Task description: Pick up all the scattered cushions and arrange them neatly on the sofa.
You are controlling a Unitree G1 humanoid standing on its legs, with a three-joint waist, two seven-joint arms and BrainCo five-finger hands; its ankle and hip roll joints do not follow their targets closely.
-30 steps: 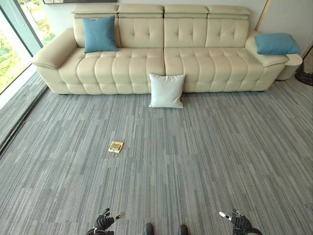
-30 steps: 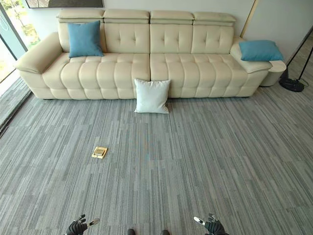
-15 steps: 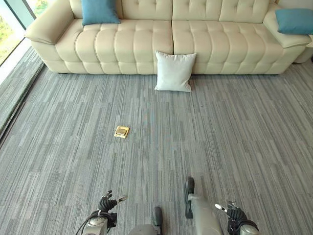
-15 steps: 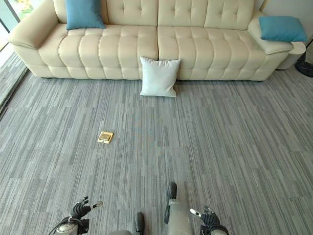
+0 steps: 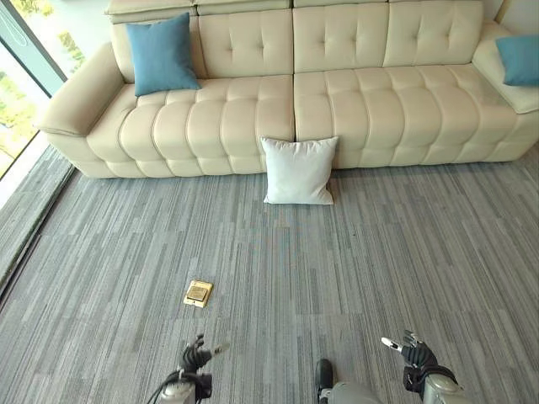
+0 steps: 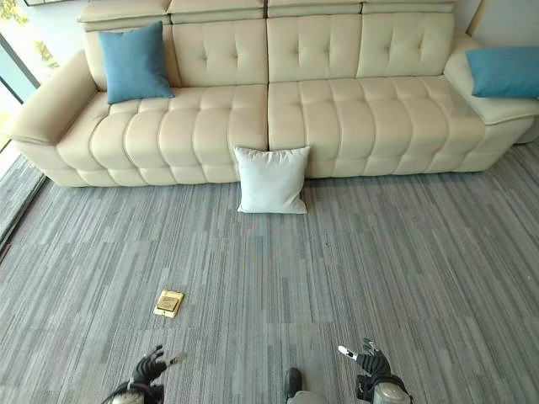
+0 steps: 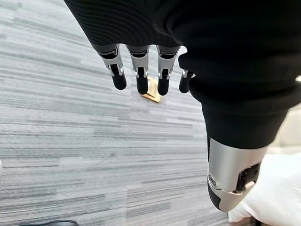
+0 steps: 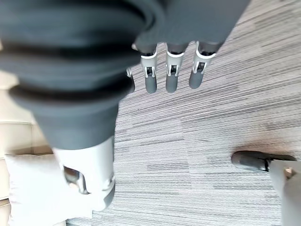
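Note:
A white cushion stands on the carpet, leaning against the front of the cream sofa near its middle. A blue cushion leans on the sofa's back at the left end. Another blue cushion lies on the right armrest. My left hand hangs low at the bottom edge, fingers straight, holding nothing. My right hand is at the bottom right, fingers straight and empty. Both hands are far from the white cushion, which shows at the edge of both wrist views.
A small brass floor socket sits in the grey striped carpet to the left of centre. A glass wall runs along the left side, with a carpet strip beside it.
The camera has moved nearer the sofa and tilted between frames, so sofa and white cushion look larger. Both hands stay low and empty.

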